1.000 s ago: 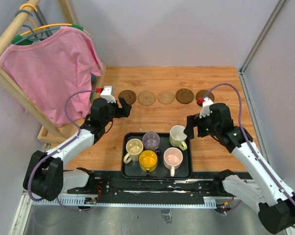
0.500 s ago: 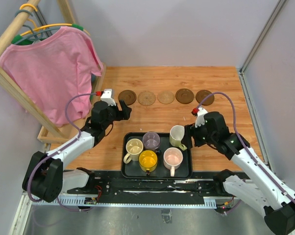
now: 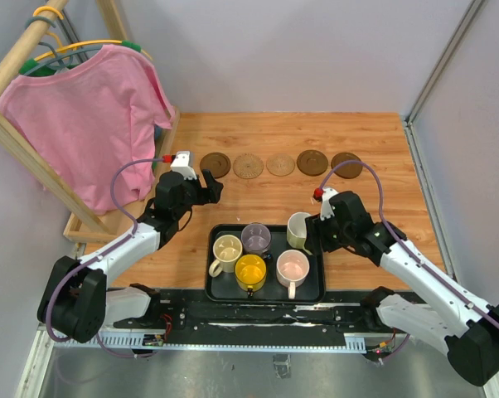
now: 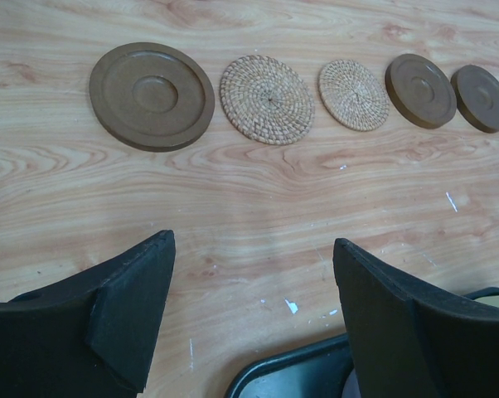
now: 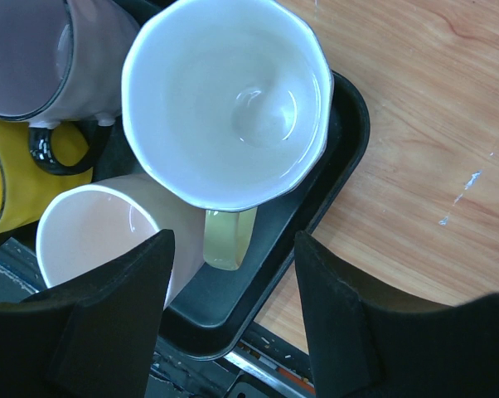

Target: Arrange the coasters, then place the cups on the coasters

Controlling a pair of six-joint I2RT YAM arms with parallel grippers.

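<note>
Five coasters lie in a row at the back: dark brown (image 3: 215,163) (image 4: 152,95), tan woven (image 3: 248,165) (image 4: 267,99), tan (image 3: 280,164) (image 4: 354,94), dark brown (image 3: 312,162) (image 4: 421,79) and dark brown (image 3: 346,164) (image 4: 480,98). The cups stand on the black tray (image 3: 317,286): cream (image 3: 227,249), grey-purple (image 3: 255,237), yellow (image 3: 251,270), pink (image 3: 293,267) (image 5: 100,232) and pale yellow-green (image 3: 299,230) (image 5: 225,108). My right gripper (image 3: 312,232) (image 5: 233,240) is open, its fingers on either side of the yellow-green cup's handle with a gap. My left gripper (image 3: 206,184) (image 4: 254,240) is open and holds nothing, over bare wood near the coasters.
A pink shirt (image 3: 92,124) hangs on a wooden rack at the left, and the rack's base (image 3: 92,228) lies beside my left arm. Grey walls close the back and the right side. The tray's corner (image 4: 274,373) shows just under my left fingers.
My right gripper has moved left and down to the yellow-green cup at the tray's right end, and its jaws have narrowed. The left arm has hardly moved.
</note>
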